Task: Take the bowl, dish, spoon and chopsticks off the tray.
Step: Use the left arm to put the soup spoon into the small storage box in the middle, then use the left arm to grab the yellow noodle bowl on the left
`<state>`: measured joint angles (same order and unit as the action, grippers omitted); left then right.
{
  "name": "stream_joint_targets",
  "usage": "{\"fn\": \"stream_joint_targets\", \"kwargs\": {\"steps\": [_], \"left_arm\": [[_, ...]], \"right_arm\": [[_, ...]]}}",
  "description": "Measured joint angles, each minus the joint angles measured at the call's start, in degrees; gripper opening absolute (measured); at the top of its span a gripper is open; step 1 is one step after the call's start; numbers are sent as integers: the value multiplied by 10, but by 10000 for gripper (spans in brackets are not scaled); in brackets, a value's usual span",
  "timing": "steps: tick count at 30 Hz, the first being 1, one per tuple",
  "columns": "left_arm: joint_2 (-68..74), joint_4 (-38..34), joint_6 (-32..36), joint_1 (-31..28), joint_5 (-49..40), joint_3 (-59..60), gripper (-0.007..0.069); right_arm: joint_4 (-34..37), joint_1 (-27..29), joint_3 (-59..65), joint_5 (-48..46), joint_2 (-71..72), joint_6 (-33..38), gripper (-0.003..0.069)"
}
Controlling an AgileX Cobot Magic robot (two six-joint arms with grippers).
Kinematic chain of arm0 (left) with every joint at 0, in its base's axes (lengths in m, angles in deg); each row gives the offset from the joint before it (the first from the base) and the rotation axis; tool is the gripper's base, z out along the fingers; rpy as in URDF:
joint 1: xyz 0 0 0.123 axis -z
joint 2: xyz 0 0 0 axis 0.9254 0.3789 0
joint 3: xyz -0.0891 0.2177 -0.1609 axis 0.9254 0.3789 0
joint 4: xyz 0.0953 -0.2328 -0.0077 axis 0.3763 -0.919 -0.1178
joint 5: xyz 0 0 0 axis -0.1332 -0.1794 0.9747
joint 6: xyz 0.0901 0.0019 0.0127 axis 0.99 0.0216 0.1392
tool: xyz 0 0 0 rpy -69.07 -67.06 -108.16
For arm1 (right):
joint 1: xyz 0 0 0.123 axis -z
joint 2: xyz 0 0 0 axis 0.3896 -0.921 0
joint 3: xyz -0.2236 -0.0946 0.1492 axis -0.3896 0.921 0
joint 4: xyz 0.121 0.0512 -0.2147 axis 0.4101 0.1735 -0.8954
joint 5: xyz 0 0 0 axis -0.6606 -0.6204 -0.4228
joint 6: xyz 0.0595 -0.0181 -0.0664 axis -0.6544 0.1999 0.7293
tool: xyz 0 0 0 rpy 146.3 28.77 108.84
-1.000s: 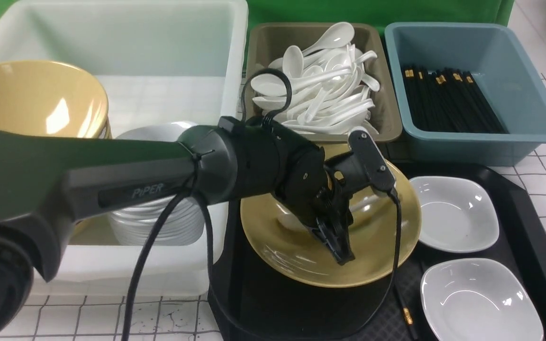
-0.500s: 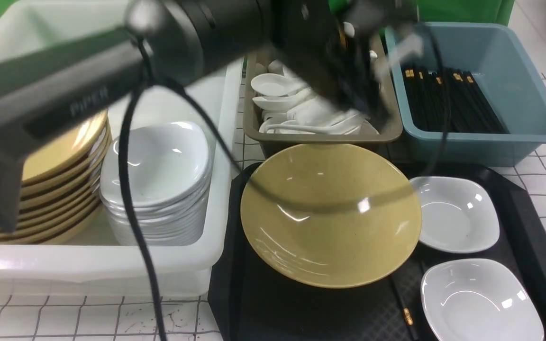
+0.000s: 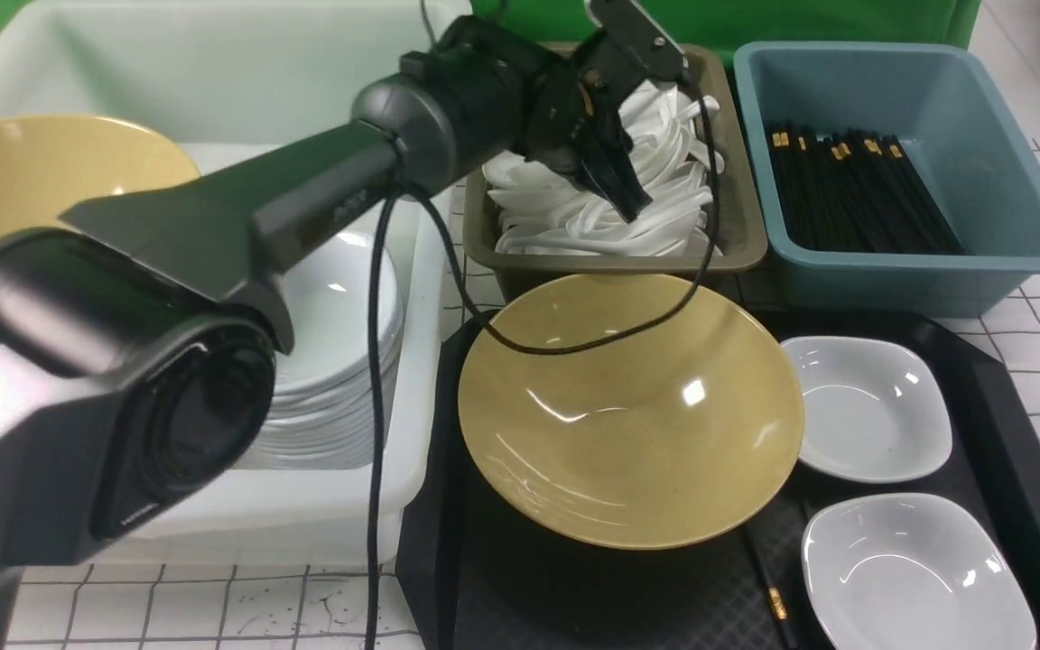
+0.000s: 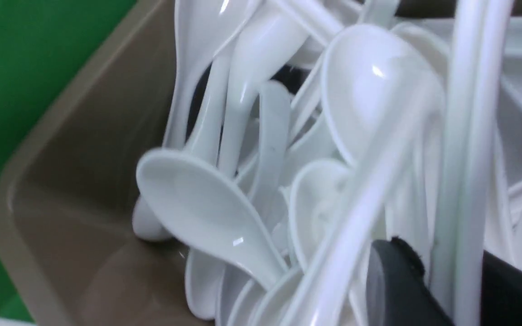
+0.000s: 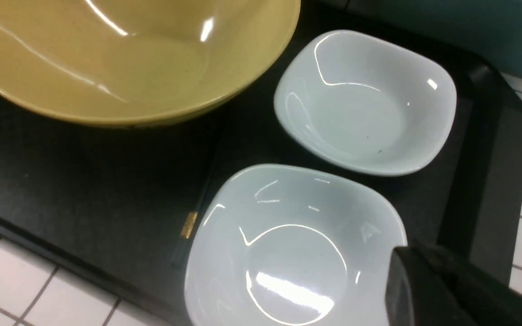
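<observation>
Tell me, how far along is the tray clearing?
Spoon looks done: none lies on the tray. In hand: the left arm holds its jaws over the olive tub of spoons. Left: yellow bowl, two white dishes and black chopsticks, all on the tray.

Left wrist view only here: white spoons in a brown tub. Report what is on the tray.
Observer: The yellow bowl sits empty on the tray, just in front of that tub.
Operator: List the rest.
Observer: Two white dishes lie to the bowl's right, the far dish behind the near dish.
Operator: Find the chopsticks.
Observer: The chopsticks lie on the tray between the bowl and the near dish, their far end hidden by the bowl's rim.
</observation>
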<state>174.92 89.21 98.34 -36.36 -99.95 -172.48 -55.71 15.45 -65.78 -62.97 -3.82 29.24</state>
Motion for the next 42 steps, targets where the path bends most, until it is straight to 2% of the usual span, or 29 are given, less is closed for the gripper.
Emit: {"fn": "stream_joint_targets", "kwargs": {"steps": [1, 2, 5, 6, 7, 9, 11, 13, 14, 18, 22, 29, 38, 42], "left_arm": [[-4, 18, -3, 8, -6, -7, 201], [-7, 28, -4, 11, -20, -12, 256], [-17, 38, -8, 18, -61, -28, 360], [-33, 42, -15, 24, -125, -45, 438], [-46, 42, -25, 28, -161, -58, 478], [-59, 39, -34, 30, -198, -70, 503], [-95, 12, -62, 35, -300, -93, 537], [-108, -5, -68, 36, -336, -98, 542], [-126, -43, -76, 40, -391, -101, 546], [-137, -99, -82, 40, -414, -64, 547], [-128, -98, -82, 40, -416, -2, 549], [-125, -34, -127, 39, -416, 90, 549], [-95, -57, -128, 41, -399, 104, 547], [-90, -87, -127, 40, -400, 110, 516]], "right_arm": [[0, 0, 0, 0, 0, 0, 43], [0, 0, 0, 0, 0, 0, 44], [0, 0, 0, 0, 0, 0, 45], [0, 0, 0, 0, 0, 0, 47], [0, 0, 0, 0, 0, 0, 47], [0, 0, 0, 0, 0, 0, 47], [0, 0, 0, 0, 0, 0, 47], [0, 0, 0, -1, 0, 0, 47], [0, 0, 0, -2, 0, 0, 47], [1, 0, 0, -9, 0, 0, 47], [0, 0, 0, -13, 0, -1, 48], [0, 0, 0, -13, 0, -5, 48], [0, 0, 0, -13, 0, -7, 53], [0, 0, 0, -13, 0, -7, 55]]}}
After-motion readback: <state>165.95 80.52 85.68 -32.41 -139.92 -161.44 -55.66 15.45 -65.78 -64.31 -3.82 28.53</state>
